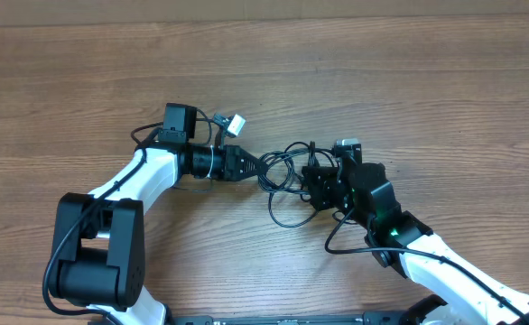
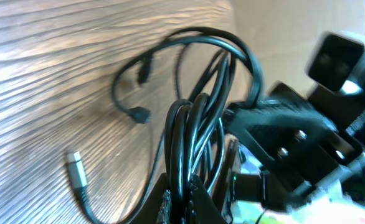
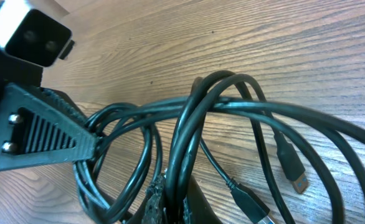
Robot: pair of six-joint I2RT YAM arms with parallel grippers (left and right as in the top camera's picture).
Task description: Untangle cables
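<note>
**Overhead view.** The cables point(image 1: 285, 171) are held up as one tangled bundle above the table point(image 1: 409, 81), just right of centre. The left gripper point(image 1: 257, 165) enters the bundle from 9 o'clock and the right gripper point(image 1: 308, 183) from 3 o'clock. Grips on opposite sides let the bundle be drawn apart, which is judged to be the step in hand. A slack loop hangs at 6 o'clock of the bundle.

**Left wrist view.** The left gripper point(image 2: 184, 202) has its fingers narrow, clamped on several strands at 6 o'clock. The strands arch up towards 12 o'clock. The right gripper point(image 2: 294, 143) stands at 3 o'clock, blurred. A silver-tipped plug point(image 2: 76, 169) hangs free above the table at 8 o'clock.

**Right wrist view.** The right gripper point(image 3: 170, 205) has its fingers narrow, closed on strands at 6 o'clock. The left gripper point(image 3: 42, 134) sits at 9 o'clock, against the loops. Two plug ends point(image 3: 291, 165) hang unheld at 4 o'clock. Free ends are what can be drawn back through the loops.
</note>
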